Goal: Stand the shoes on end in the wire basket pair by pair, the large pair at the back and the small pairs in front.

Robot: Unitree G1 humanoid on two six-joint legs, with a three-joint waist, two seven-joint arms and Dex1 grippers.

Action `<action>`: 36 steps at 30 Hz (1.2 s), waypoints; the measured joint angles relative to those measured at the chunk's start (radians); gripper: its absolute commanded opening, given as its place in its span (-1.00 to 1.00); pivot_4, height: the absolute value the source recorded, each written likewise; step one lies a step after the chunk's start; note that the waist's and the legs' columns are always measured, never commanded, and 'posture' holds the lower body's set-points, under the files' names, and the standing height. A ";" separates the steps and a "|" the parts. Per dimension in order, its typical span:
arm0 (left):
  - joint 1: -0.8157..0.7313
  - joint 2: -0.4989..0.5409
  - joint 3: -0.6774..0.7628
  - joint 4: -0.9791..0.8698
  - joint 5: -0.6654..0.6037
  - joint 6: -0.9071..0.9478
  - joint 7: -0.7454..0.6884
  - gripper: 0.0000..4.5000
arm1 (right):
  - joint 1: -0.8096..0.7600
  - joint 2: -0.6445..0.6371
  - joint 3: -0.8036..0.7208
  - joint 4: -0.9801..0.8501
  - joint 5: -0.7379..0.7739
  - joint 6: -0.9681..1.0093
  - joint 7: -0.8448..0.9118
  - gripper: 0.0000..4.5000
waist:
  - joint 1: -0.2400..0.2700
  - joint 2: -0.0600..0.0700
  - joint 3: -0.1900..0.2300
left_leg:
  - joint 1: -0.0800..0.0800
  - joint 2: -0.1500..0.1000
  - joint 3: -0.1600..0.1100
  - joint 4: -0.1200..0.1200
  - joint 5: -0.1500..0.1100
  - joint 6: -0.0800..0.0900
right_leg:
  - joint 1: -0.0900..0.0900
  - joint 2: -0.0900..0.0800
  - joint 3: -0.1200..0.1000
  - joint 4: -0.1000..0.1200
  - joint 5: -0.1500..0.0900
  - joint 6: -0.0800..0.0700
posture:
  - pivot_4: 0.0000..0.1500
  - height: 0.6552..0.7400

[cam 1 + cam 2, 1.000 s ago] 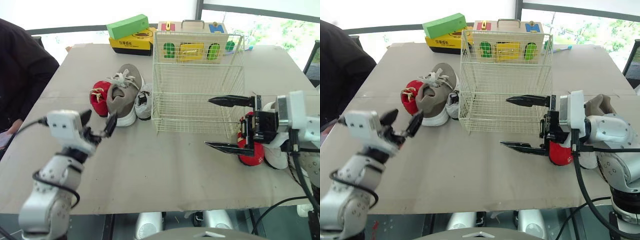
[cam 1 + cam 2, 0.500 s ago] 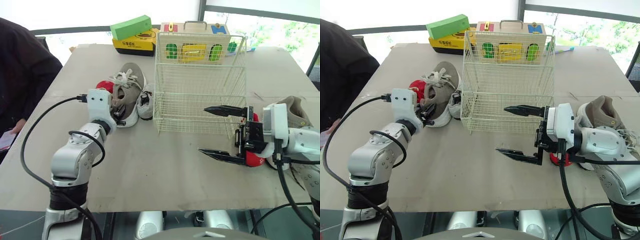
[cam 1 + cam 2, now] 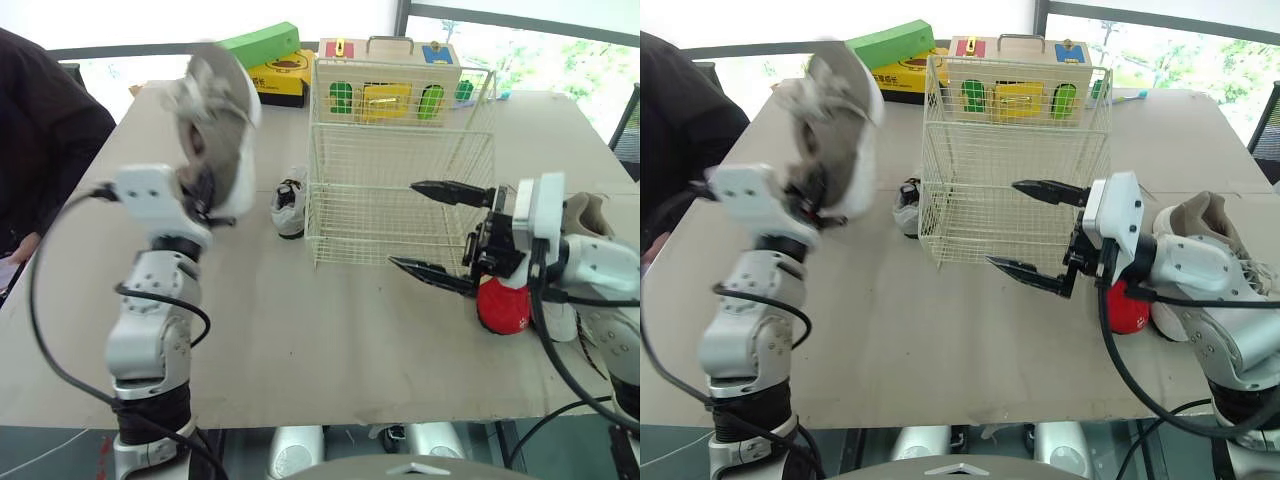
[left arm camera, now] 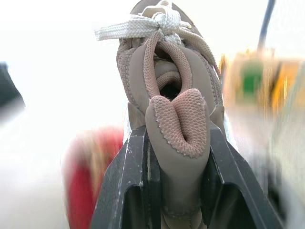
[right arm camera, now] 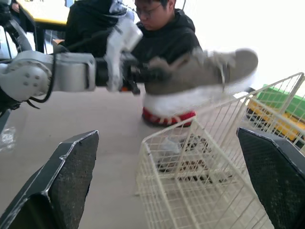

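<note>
My left gripper (image 3: 205,195) is shut on the heel of a large taupe shoe (image 3: 215,105) with white laces and holds it in the air, left of the wire basket (image 3: 400,180). The left wrist view shows the heel collar (image 4: 177,119) pinched between both fingers. A small white-and-black shoe (image 3: 288,207) lies beside the basket's left wall. A small red shoe (image 5: 169,117) lies on the table under the lifted one. My right gripper (image 3: 405,225) stands open in front of the basket's right side. Behind it lie another small red shoe (image 3: 500,305) and the second taupe shoe (image 3: 592,213).
A green box (image 3: 262,42), a yellow box (image 3: 280,72) and a wooden toy case (image 3: 395,68) stand behind the basket. A person in dark clothes (image 3: 45,130) sits at the table's left edge. Bare tabletop (image 3: 330,330) stretches in front of the basket.
My left gripper reached the large taupe shoe, shut on its heel and lifted it off the table. The right gripper shifted slightly toward the basket, still open.
</note>
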 measured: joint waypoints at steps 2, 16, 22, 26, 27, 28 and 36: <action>-0.038 0.033 -0.002 -0.033 0.007 -0.025 -0.020 -0.71 | -0.083 -0.007 -0.011 0.021 0.015 0.031 -0.024 1.00 | 0.003 0.000 0.000 | 0.001 0.000 0.002 0.000 0.000 0.000 | 0.001 0.000 -0.001 0.000 0.000 0.000 | 1.00 1.00; -0.277 0.304 -0.319 0.264 0.275 -0.642 -0.520 -0.71 | -0.978 -0.135 0.332 0.700 -0.490 -0.094 0.252 1.00 | -0.022 0.009 0.005 | -0.014 0.002 0.008 -0.001 0.000 0.000 | -0.018 0.001 -0.002 0.001 0.001 0.000 | 1.00 1.00; -0.306 0.303 -0.344 0.381 0.318 -0.755 -0.582 -0.71 | -0.979 -0.131 0.391 0.824 -0.664 -0.331 0.323 0.76 | -0.021 0.010 0.006 | -0.017 0.001 0.009 -0.001 0.003 -0.004 | -0.019 0.000 -0.002 0.000 0.001 0.001 | 1.00 1.00; -0.322 0.282 -0.336 0.400 0.289 -0.740 -0.589 -0.71 | -0.977 -0.145 0.363 0.820 -0.678 -0.393 0.371 0.76 | -0.018 0.011 0.006 | -0.017 0.002 0.009 -0.001 0.003 -0.004 | -0.019 0.000 -0.002 0.001 0.001 0.001 | 1.00 1.00; -0.329 0.283 -0.336 0.408 0.289 -0.740 -0.593 -0.71 | -0.972 -0.149 0.353 0.811 -0.677 -0.401 0.385 0.76 | -0.018 0.011 0.006 | -0.017 0.002 0.009 0.000 0.003 -0.004 | -0.019 0.000 -0.002 0.001 0.001 0.001 | 1.00 1.00; -0.337 0.288 -0.335 0.420 0.289 -0.748 -0.602 -0.71 | -0.966 -0.151 0.341 0.805 -0.677 -0.406 0.399 0.76 | -0.017 0.011 0.006 | -0.017 0.002 0.009 0.000 0.003 -0.004 | -0.019 0.000 -0.002 0.001 0.001 0.001 | 1.00 1.00; -0.344 0.280 -0.334 0.440 0.267 -0.738 -0.627 -0.71 | -0.965 -0.137 0.330 0.813 -0.703 -0.431 0.438 0.76 | -0.023 0.012 0.007 | -0.015 0.002 0.009 0.000 0.003 -0.005 | -0.019 0.000 -0.002 0.004 0.001 0.001 | 1.00 1.00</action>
